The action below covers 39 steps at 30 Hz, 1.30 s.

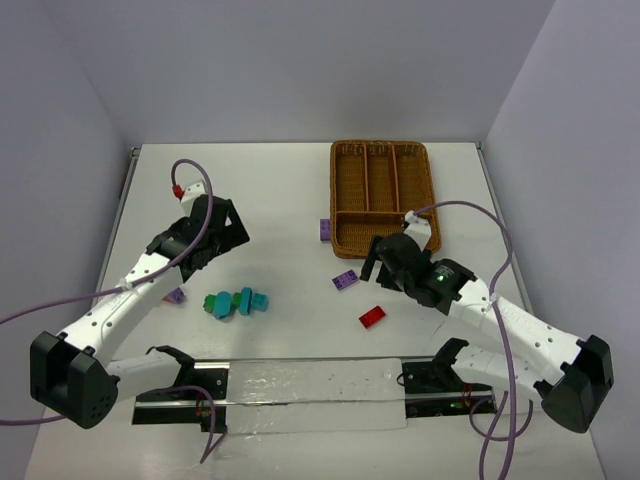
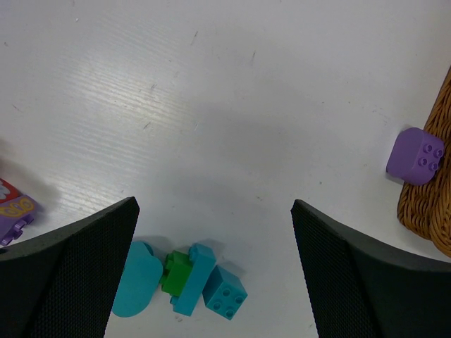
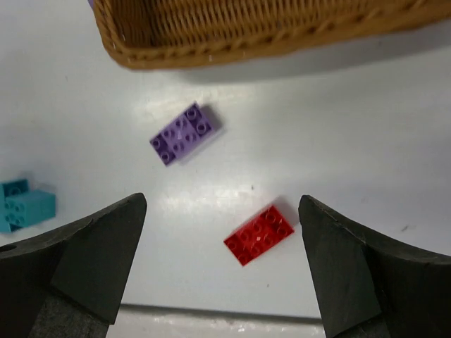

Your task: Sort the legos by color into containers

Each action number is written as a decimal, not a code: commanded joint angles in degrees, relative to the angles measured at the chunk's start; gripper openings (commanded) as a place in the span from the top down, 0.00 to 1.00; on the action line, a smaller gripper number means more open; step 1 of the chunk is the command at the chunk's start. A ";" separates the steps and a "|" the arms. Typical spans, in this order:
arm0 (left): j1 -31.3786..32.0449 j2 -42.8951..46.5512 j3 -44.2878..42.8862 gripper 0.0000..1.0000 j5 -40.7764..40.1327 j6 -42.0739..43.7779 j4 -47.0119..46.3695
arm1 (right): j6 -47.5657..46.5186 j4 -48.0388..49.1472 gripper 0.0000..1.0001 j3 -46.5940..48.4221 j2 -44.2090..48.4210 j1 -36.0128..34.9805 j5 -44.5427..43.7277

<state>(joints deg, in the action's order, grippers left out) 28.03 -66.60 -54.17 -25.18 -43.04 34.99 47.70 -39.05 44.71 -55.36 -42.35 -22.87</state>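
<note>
White table (image 1: 280,190), red lego (image 3: 258,235) beneath wide-spread right end effector (image 3: 222,211)

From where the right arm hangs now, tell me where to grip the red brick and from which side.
Take the red brick across its two long side walls, coming straight down from above. It lies flat, studs up, turned diagonally, so rotate the open right tool until its fingers face those walls. Nothing touches it; the purple brick lies apart.
</note>
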 commanded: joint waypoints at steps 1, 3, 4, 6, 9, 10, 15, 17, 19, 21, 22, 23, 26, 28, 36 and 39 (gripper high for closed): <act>0.09 -0.18 -2.87 0.02 -1.50 0.50 0.84 | 15.57 -6.35 0.04 -2.94 0.59 -5.19 -3.68; 0.09 0.02 -2.74 0.02 -1.67 0.66 0.78 | 20.32 -7.45 0.04 -5.11 1.06 -6.19 -2.03; 0.09 0.19 -2.57 0.02 -1.52 0.57 0.76 | 22.78 -7.99 0.04 -6.44 1.11 -6.54 -1.40; 0.09 0.34 -2.42 0.02 -1.42 0.49 0.78 | 26.75 -8.84 0.04 -7.49 0.68 -6.69 -0.20; 0.09 0.66 -2.51 0.02 -1.35 0.63 2.13 | 34.04 -10.82 0.05 -8.07 -2.47 -6.77 0.97; 0.09 0.82 -2.66 0.02 -1.43 0.75 2.48 | 34.66 -10.96 0.05 -7.99 -3.41 -6.78 1.19; 0.09 1.79 -2.06 0.02 -1.28 1.27 2.74 | 32.08 -2.93 0.08 -9.05 -7.85 -7.21 4.78; 0.09 1.91 -1.61 0.02 -1.08 1.10 2.91 | 31.67 -1.42 0.09 -9.11 -8.85 -7.66 5.11; 0.09 1.96 -1.28 0.02 -0.92 0.98 3.07 | 32.33 -1.56 0.11 -8.98 -10.61 -7.96 5.06; 0.09 2.00 -1.03 0.02 -0.92 1.06 3.12 | 32.46 -0.75 0.15 -9.28 -11.82 -8.10 5.18; 0.09 2.00 -1.03 0.02 -0.92 1.12 3.07 | 32.42 0.01 0.17 -9.55 -11.90 -8.12 5.33; 0.09 1.98 -1.05 0.02 -0.92 1.12 3.05 | 32.28 0.16 0.20 -9.59 -12.00 -8.21 5.50; 0.09 1.44 -1.38 0.02 -0.98 1.12 2.96 | 31.92 0.91 0.26 -9.32 -13.85 -8.59 5.27; 0.09 1.12 -1.38 0.02 -0.75 1.21 2.80 | 31.76 -0.15 0.28 -8.41 -15.84 -9.16 4.32; 0.09 -0.18 -1.13 0.02 -0.90 1.42 2.76 | 32.23 3.52 0.53 -10.31 -17.44 -9.86 3.91; 0.09 -0.31 -1.55 0.01 -1.36 1.54 3.17 | 31.72 2.70 0.76 -9.96 -15.18 -9.86 2.17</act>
<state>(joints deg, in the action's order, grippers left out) 28.03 -66.71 -54.41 -25.71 -42.55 37.37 79.07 -37.31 35.05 -72.58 -51.74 -17.35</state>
